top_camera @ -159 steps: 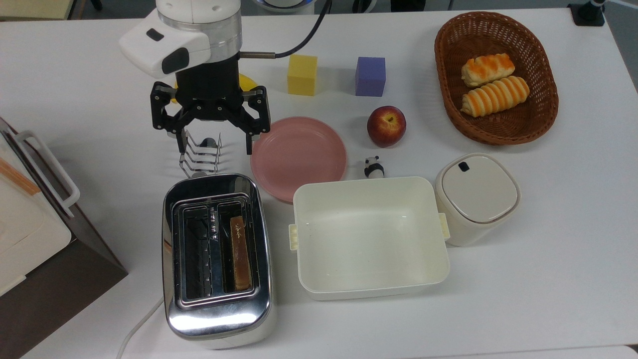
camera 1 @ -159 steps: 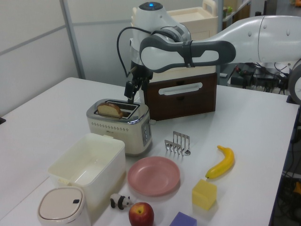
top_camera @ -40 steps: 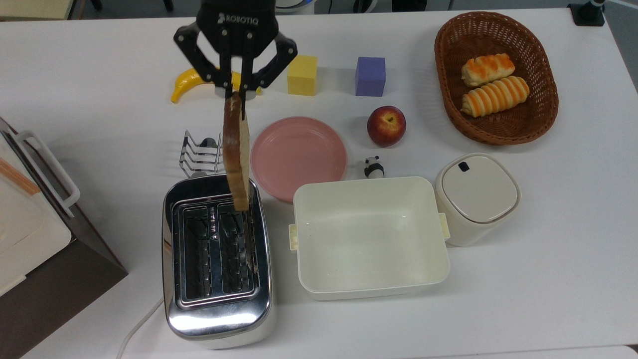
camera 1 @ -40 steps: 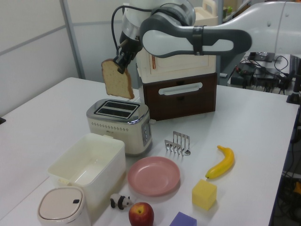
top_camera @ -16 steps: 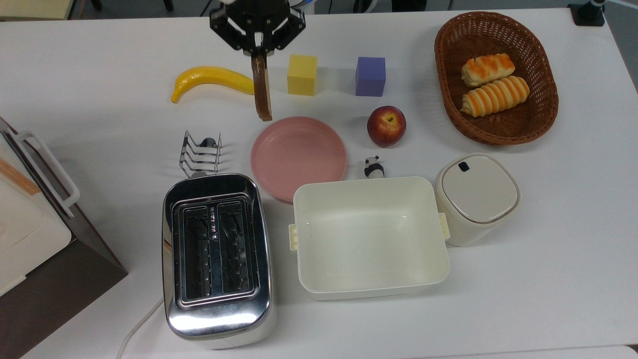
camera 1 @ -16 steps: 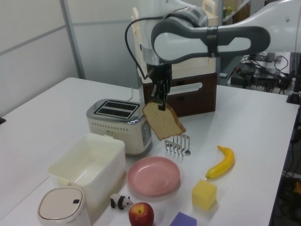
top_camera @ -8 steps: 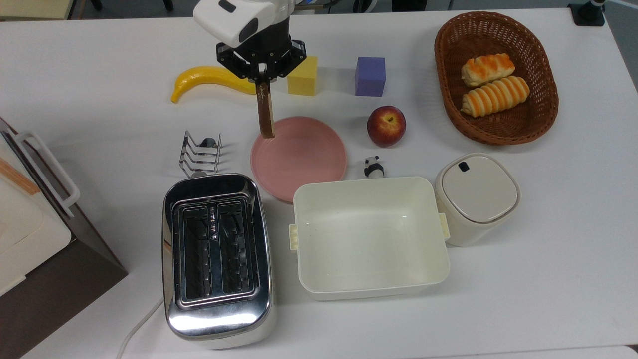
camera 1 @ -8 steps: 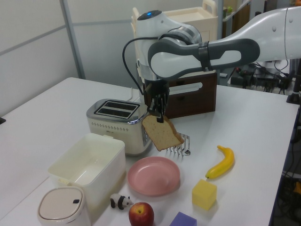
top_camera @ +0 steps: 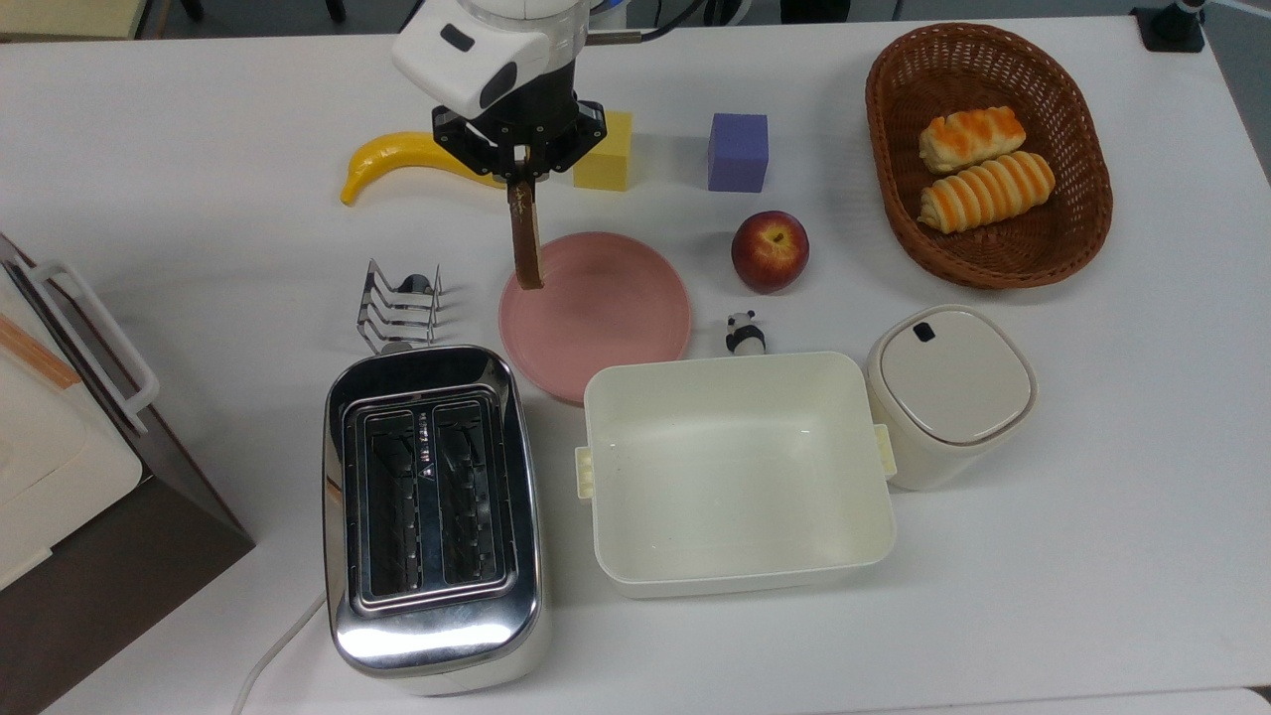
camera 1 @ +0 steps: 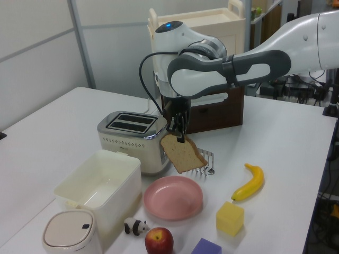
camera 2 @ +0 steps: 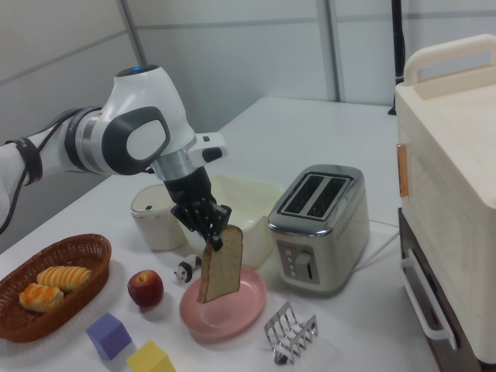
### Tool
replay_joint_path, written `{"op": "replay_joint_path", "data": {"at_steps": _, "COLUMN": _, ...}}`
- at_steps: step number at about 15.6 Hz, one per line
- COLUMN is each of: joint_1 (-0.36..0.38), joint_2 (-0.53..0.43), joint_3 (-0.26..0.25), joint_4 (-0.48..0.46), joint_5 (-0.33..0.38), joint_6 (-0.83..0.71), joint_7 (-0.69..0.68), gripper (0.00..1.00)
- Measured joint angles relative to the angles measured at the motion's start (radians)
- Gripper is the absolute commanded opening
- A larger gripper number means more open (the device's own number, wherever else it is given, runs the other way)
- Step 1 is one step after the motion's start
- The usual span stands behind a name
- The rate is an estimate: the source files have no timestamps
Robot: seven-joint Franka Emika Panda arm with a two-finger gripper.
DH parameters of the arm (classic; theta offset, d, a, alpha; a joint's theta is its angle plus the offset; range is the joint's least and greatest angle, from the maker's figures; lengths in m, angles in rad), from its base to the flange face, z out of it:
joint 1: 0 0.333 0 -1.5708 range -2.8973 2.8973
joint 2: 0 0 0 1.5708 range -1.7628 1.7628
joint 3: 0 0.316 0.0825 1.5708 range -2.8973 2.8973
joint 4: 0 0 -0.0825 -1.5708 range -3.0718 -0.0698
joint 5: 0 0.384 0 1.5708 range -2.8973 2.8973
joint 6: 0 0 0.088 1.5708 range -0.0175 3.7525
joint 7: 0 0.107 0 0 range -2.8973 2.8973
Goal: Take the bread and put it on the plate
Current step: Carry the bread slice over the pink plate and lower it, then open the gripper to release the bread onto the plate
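Note:
The brown bread [top_camera: 524, 244] [camera 1: 183, 153] [camera 2: 222, 265] hangs upright from my gripper [top_camera: 519, 182] [camera 1: 179, 134] [camera 2: 215, 240], which is shut on the slice's top edge. In the top view the slice is edge-on, its lower end over the left rim of the pink plate [top_camera: 606, 318]. The left view puts the slice a short way above the plate [camera 1: 175, 200]. In the right view its bottom corner hangs just above the plate [camera 2: 232, 315].
A chrome toaster [top_camera: 433, 511] with vacant slots, a metal toast rack [top_camera: 397, 308], a cream tub [top_camera: 735, 467] and a lidded white canister [top_camera: 948, 392] surround the plate. A banana [top_camera: 412, 159], yellow cube [top_camera: 606, 154], purple cube [top_camera: 738, 151], apple [top_camera: 770, 250], panda figure [top_camera: 744, 333] and roll basket [top_camera: 983, 154] lie around.
The slice came out of the toaster's right slot in my shut gripper, rose, swung toward the plate, and over the last second sank lower above the plate's left rim.

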Motion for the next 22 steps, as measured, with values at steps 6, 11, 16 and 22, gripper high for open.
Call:
{"op": "replay_joint_path", "data": {"at_steps": 6, "joint_1": -0.014, "joint_2": 0.005, "joint_3": -0.001, "joint_4": -0.006, "joint_5": -0.017, "joint_6": 0.008, "joint_7": 0.000, "gripper": 0.00}}
{"op": "replay_joint_path", "data": {"at_steps": 11, "joint_1": -0.022, "joint_2": 0.024, "joint_3": -0.001, "joint_4": -0.007, "joint_5": -0.034, "joint_6": 0.009, "joint_7": 0.000, "gripper": 0.17}}
{"op": "replay_joint_path", "data": {"at_steps": 16, "joint_1": -0.022, "joint_2": 0.036, "joint_3": -0.001, "joint_4": -0.007, "joint_5": -0.047, "joint_6": 0.014, "joint_7": 0.000, "gripper": 0.65}}
{"op": "replay_joint_path", "data": {"at_steps": 22, "joint_1": -0.019, "joint_2": 0.036, "joint_3": 0.000, "joint_4": -0.007, "joint_5": -0.055, "joint_6": 0.015, "joint_7": 0.000, "gripper": 0.99}}
